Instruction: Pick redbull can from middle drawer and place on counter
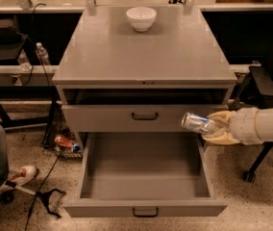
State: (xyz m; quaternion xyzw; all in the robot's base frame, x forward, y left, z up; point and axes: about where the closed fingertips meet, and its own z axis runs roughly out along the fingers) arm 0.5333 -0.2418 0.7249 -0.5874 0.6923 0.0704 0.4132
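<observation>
The redbull can is a slim silver can lying on its side in the air, held at the right edge of the cabinet. My gripper is shut on the can, with pale fingers around its right end, and the white arm reaches in from the right. The can hangs above the right rim of the open middle drawer, whose grey floor is bare. The counter is the flat grey cabinet top above, higher than the can.
A white bowl stands at the back of the counter. The grey drawer front above the open one is shut. A clear plastic bottle and a person's shoe are at the left. A chair base is at the right.
</observation>
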